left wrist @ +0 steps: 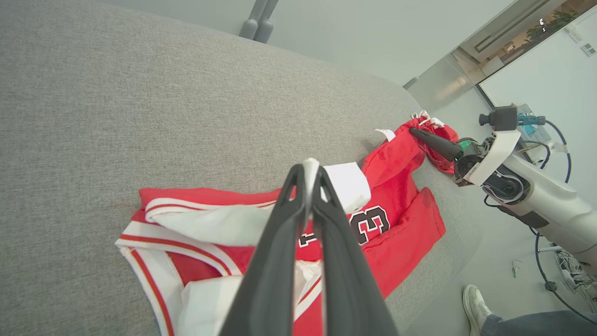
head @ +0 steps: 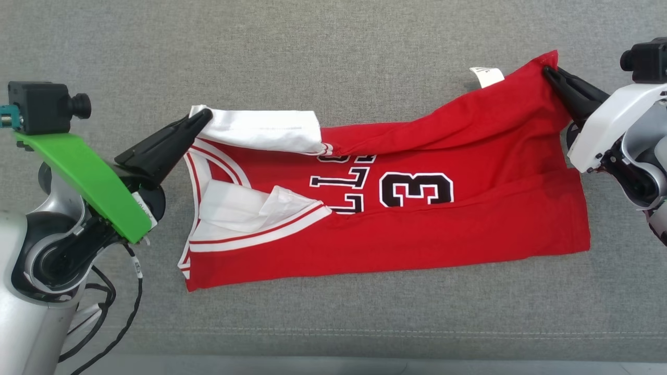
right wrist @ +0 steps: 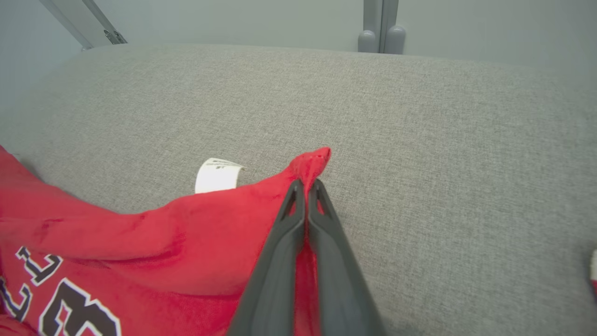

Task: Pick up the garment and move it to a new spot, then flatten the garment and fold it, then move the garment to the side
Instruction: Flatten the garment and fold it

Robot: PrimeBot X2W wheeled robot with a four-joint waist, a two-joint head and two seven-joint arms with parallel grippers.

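The left pincer (head: 206, 115) is clamped narrow on a white sleeve edge of the garment (head: 469, 208), a red jersey with white and red trim. In the left wrist view, the white cloth shows pinched right at the tips of that pincer (left wrist: 310, 170), with the 2 dark fingers meeting only at their tips. The right pincer (head: 548, 70) is likewise closed tight, gripping the red corner of the hem. In the right wrist view, a small peak of red fabric sticks out just past its tips (right wrist: 307, 184).

The garment (left wrist: 401, 233) spans from one pincer to the other across the grey fabric-covered surface (head: 333, 47). Its far edge runs between the 2 grips and folds over the body of the shirt. The rest lies on the robot's side of both pincers, resting on the surface. A black digit 3 (head: 417, 188) outlined in white sits roughly midway between the pincers, with black letters on its left-pincer side.

A white label (head: 486, 76) pokes out of the red edge just beside the right pincer, on the side toward the left one, and is also visible close to those tips from the right wrist (right wrist: 217, 175).

In the left wrist view the right pincer (left wrist: 415, 132) holds its corner far beyond the left one, and a person's shoe (left wrist: 475, 301) stands on the floor off the surface's edge.
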